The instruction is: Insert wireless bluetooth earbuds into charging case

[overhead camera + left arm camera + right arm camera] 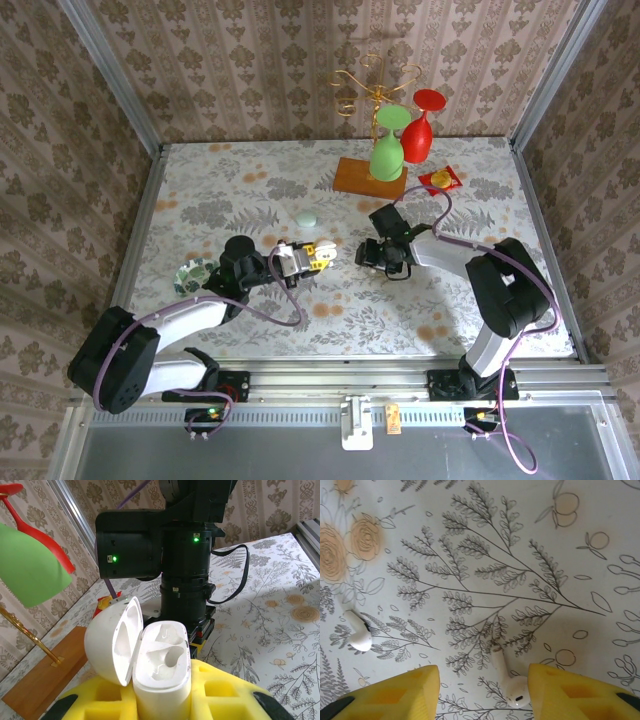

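Left hand (162, 700) is clamped on the white, pebble-shaped plastic charging case (162, 667). Its hinged lid (112, 640) is flipped open, and both moulded wells look empty to me.

Right hand (485, 695) has its yellow foam fingers (395, 695) apart, straddling one small glossy white stemmed earbud (514, 692). It's lying flat on the leaf-and-flower-patterned counter (530, 555), closer to the right-side finger and not touching it as far as I can tell. A second earbud (358, 636) of the same kind lies off to the left, outside the fingers.

My take: these buds are feather-light, hard and slick, so they'll probably spin or squirt out if pinched off-centre. I'd squeeze gently across the fat bulb end rather than the skinny stem. The foam pads should help with grip.
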